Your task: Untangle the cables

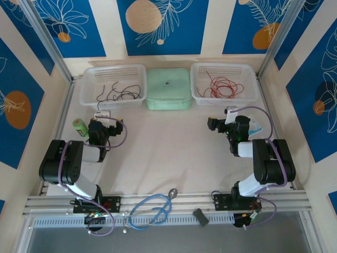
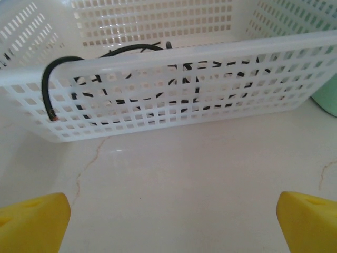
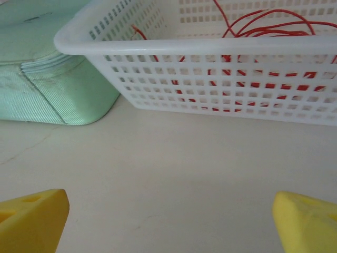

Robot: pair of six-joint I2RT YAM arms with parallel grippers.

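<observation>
The black cables [image 1: 120,93] lie in the left white basket [image 1: 113,67]. In the left wrist view one black cable [image 2: 47,89] hangs its end over the near rim of that basket [image 2: 210,50]. My left gripper [image 1: 101,115] hovers just in front of it over bare table, open, yellow fingertips [image 2: 34,221] wide apart. The red cables [image 1: 221,86] are piled in the right white basket [image 1: 224,65], seen close as a red tangle [image 3: 263,26] behind the basket rim [image 3: 184,45]. My right gripper [image 1: 230,112] faces it, open and holding nothing.
A mint-green case [image 1: 168,88] sits between the baskets, its corner [image 3: 47,68] near the right gripper. A green cylinder [image 1: 79,127] lies by the left arm. A light-blue looped cable [image 1: 150,211] and a dark block [image 1: 200,216] rest on the front rail.
</observation>
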